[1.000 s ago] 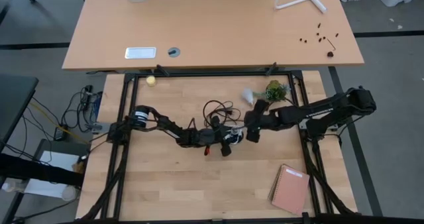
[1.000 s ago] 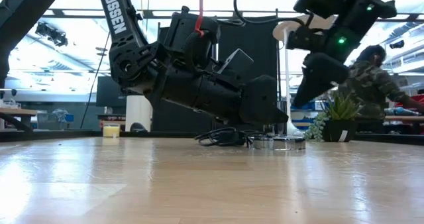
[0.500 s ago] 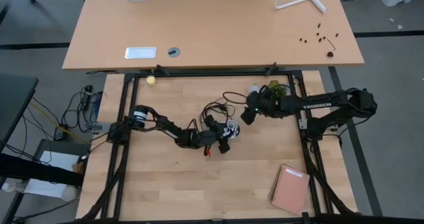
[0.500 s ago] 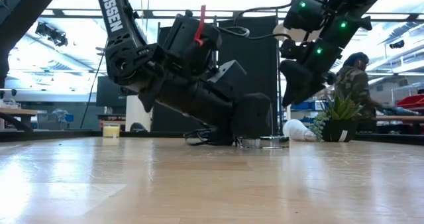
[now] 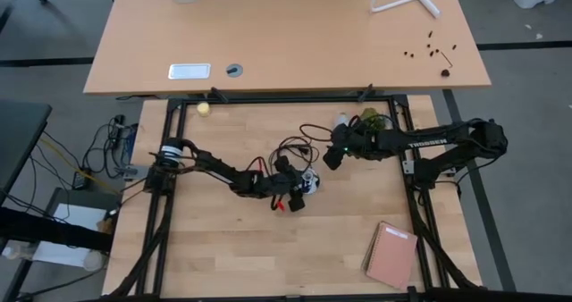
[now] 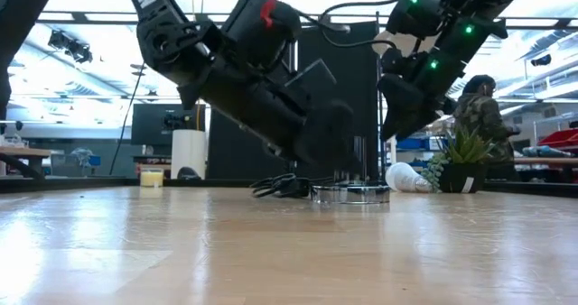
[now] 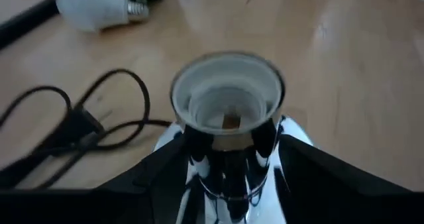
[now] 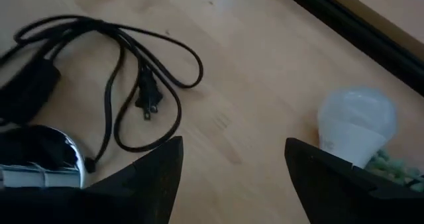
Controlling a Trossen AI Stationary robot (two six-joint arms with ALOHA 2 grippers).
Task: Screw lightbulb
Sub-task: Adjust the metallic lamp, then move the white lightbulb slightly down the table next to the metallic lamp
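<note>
The round silver socket (image 5: 309, 182), with a white-lined open cup (image 7: 227, 98), stands on its disc (image 6: 350, 194) mid-table, its black cord (image 5: 290, 148) coiled behind it. My left gripper (image 5: 298, 191) is part open around it. The white lightbulb (image 5: 341, 121) lies on its side on the table beside a small potted plant; it also shows in the low view (image 6: 402, 177), the left wrist view (image 7: 96, 8) and the right wrist view (image 8: 358, 121). My right gripper (image 5: 331, 157) hangs open and empty above the table between socket and bulb. My left gripper has one finger (image 7: 152, 184) on each side of the socket's shiny neck (image 7: 192, 151), below the cup. The fingers come slanting down from the table's left. The socket stands upright, cup up, with its disc on the table.
A potted plant (image 5: 371, 121) stands right of the bulb near the far frame rail. The cord's plug (image 8: 147, 98) lies loose on the wood. A pink notebook (image 5: 391, 255) lies near right, a yellowish ball (image 5: 204, 108) far left. A person (image 6: 479, 115) is in the room behind.
My right gripper has gone from beside the socket toward the table's far edge and the bulb. The bulb has shifted a little toward the far edge, beside the plant. My left gripper has tipped steeper and drawn the socket slightly left.
</note>
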